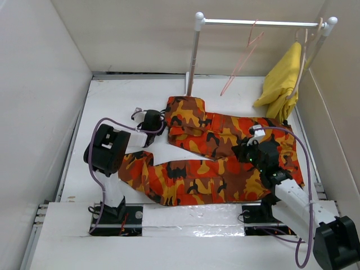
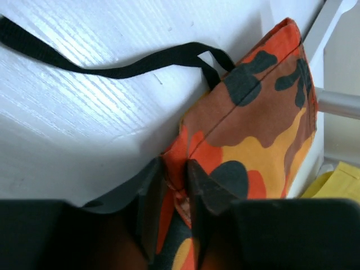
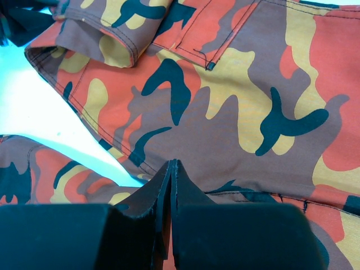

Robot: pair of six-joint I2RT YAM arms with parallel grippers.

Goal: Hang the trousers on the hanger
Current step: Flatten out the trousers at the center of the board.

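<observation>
The trousers [image 1: 197, 180] lay spread on the table [image 1: 112, 95], well apart from the hanger [image 1: 242, 59], which hung on the rail [image 1: 259, 23] at the back. The left gripper [image 2: 175, 171] was clamped on an edge of the cloth by a leg end, while the right gripper [image 3: 171, 167] had its fingers pressed together above the cloth farther right; whether a fold lay between them could not be told. To lift well, both pinches likely needed a firm bite through the layers, and the arms should rise together so the cloth hung even and neither leg dragged.
</observation>
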